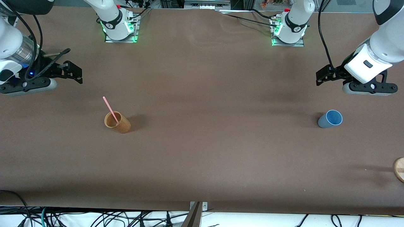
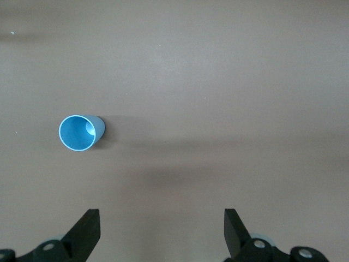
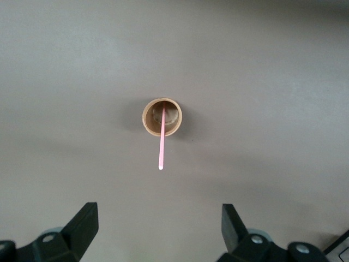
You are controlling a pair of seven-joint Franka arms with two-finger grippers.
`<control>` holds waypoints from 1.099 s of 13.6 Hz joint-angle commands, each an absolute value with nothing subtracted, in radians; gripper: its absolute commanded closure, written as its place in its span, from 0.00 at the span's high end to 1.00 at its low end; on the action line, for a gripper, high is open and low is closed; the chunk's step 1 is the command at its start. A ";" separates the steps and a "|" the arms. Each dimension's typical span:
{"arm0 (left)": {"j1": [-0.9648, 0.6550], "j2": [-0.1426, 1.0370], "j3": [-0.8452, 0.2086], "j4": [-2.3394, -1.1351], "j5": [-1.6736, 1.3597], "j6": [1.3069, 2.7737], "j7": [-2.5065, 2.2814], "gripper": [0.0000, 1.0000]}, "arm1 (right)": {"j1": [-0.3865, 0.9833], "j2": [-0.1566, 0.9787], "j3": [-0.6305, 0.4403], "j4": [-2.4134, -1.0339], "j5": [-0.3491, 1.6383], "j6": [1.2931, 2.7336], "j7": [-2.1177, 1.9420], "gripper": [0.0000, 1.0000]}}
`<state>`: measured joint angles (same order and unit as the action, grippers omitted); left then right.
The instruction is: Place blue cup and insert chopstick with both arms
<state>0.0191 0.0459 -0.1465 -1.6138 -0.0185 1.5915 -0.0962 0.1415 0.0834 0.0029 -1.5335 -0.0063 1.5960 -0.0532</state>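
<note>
At the table's edge toward the left arm's end, nearest the front camera, a round pale wooden disc (image 1: 399, 169) shows only in part. Farther from the camera, at the same end, the small light-blue tapered cup (image 1: 330, 119) stands upright and empty on the brown table covering (image 1: 208, 151). Well apart from it, toward the right arm's end, a tan wooden-looking cup (image 1: 117, 122) stands upright with the thin pink chopstick (image 1: 110, 109) leaning inside it, its upper end poking out above the rim. Farther still, the left arm's black two-finger gripper (image 1: 322, 77) hangs over bare table near the blue cup, fingers spread wide and holding nothing. The right arm's black gripper (image 1: 74, 72) hangs over bare table near the tan cup, likewise wide apart and empty
</note>
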 commanded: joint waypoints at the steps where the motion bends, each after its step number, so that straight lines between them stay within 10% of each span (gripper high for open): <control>1: 0.020 0.060 -0.149 -1.578 0.005 1.556 -0.092 1.00 | 0.146 0.067 -0.002 -1.532 -0.014 1.588 -0.055 1.00; 15: 0.012 0.066 -0.152 -1.572 0.005 1.480 -0.087 1.00 | 0.146 0.067 -0.002 -1.531 -0.017 1.585 -0.054 1.00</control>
<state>0.0132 0.0462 -0.1488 -1.6106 -0.0137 1.5072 -0.0961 0.1415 0.0834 0.0018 -1.5316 -0.0066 1.5956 -0.0532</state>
